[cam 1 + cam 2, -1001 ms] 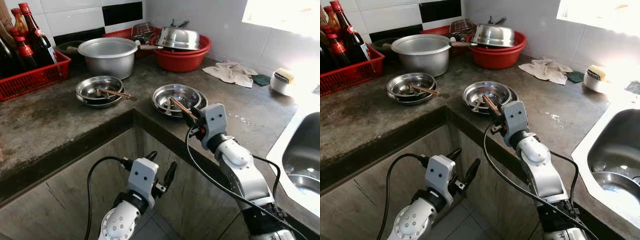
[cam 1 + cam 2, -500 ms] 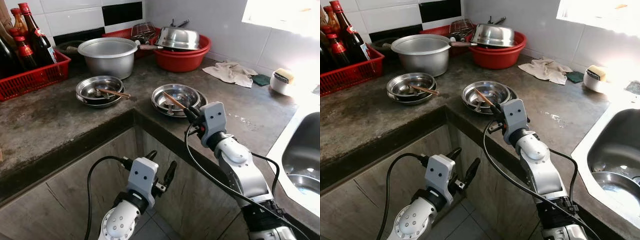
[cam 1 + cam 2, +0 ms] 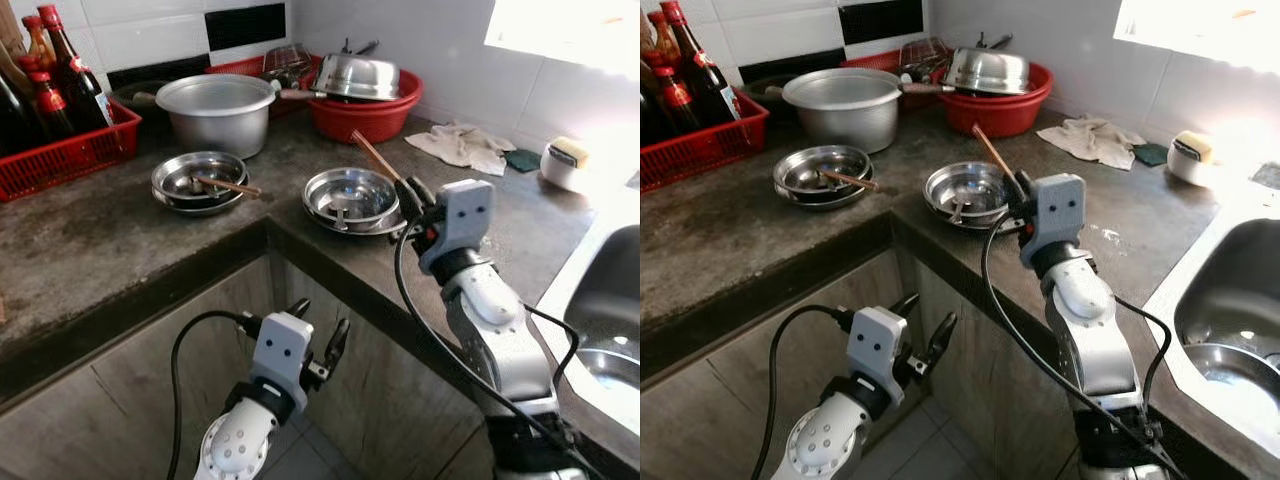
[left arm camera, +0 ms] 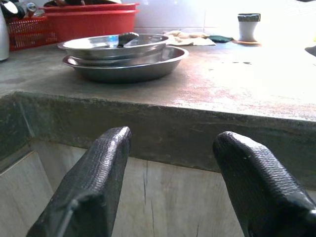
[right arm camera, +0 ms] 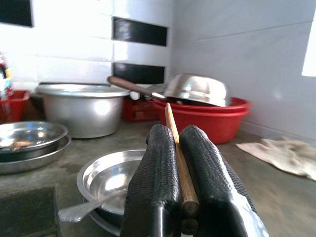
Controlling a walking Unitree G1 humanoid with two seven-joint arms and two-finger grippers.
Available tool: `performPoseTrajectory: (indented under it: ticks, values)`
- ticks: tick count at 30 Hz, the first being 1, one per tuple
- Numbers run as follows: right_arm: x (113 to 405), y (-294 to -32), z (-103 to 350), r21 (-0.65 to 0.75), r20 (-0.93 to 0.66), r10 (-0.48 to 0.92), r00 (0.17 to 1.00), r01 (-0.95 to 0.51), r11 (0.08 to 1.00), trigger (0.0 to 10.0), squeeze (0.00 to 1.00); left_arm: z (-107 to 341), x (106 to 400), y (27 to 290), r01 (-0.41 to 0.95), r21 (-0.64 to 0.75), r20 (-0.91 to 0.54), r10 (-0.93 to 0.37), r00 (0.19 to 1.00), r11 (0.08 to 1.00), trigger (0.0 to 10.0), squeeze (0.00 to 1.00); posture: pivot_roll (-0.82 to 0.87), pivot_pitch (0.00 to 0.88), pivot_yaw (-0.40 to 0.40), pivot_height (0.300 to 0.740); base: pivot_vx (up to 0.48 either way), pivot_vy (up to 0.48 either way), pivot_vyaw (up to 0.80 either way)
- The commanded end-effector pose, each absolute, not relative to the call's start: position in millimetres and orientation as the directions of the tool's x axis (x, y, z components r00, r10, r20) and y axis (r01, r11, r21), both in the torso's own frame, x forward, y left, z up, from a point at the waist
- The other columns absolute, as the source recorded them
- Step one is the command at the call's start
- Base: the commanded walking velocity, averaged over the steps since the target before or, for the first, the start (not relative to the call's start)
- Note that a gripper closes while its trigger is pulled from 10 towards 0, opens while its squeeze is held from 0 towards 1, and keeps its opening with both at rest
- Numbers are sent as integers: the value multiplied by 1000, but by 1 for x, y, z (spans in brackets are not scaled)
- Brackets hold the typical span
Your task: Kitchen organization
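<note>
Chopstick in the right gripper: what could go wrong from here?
1. The right gripper pinches the chopstick near its lower end, so most of it sticks out unsupported; it may pivot or slip between the fingers.
2. The raised tip points toward the red basin; a swing that way could hit it.
3. A spoon lies in the steel bowl just below; a dropped chopstick could knock it.

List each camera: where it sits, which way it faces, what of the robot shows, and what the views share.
Left eye and right eye views: on the head, looking down at the counter; both silver arms show.
Left wrist view: in front of the counter edge, facing the stacked steel plates; open left gripper in front.
Right wrist view: above the counter, facing the wall; right gripper shut on a chopstick.
Shared: the plates and the red basin.
</note>
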State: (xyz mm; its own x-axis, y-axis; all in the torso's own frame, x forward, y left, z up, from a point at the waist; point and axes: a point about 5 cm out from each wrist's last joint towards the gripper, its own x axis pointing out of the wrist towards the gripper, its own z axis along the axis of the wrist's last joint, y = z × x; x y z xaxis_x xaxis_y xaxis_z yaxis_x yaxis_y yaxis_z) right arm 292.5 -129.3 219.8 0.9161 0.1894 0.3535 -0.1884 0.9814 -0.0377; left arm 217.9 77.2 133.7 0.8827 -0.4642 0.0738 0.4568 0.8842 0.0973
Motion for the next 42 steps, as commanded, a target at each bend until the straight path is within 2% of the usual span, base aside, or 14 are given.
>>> performPoseTrajectory:
  ticks: [1,8,12,23,32,37,42]
  values:
    - [284,-134,225,-47,377,139,916,-131,990,0,0,134,219,77,454,96,71,-461,885,886,10000,0,111,25,-57,740,0,0,0]
    - [256,-150,206,-48,333,2,943,15,999,0,0,132,220,77,462,86,68,-468,881,883,10000,0,96,17,-37,740,0,0,0]
    - [246,-153,198,-44,299,-56,953,73,996,0,0,131,221,77,473,87,63,-479,876,877,10000,0,90,9,-32,740,0,0,-788]
    - [238,-147,188,-76,247,-80,966,101,992,0,0,131,222,76,493,101,64,-500,864,864,10000,0,89,0,-25,740,0,464,-785]
    - [237,-147,186,-87,237,-102,966,126,988,0,0,126,222,75,515,182,26,-528,849,837,10000,0,89,0,-18,740,0,-95,-776]
    - [236,-145,186,-89,238,-109,965,133,987,0,0,124,222,76,513,166,17,-523,852,842,10000,0,87,0,-12,740,0,-424,-775]
    - [238,-144,186,-103,235,-100,967,127,987,0,0,125,226,79,482,144,19,-489,872,865,10000,0,89,6,-14,740,0,0,-770]
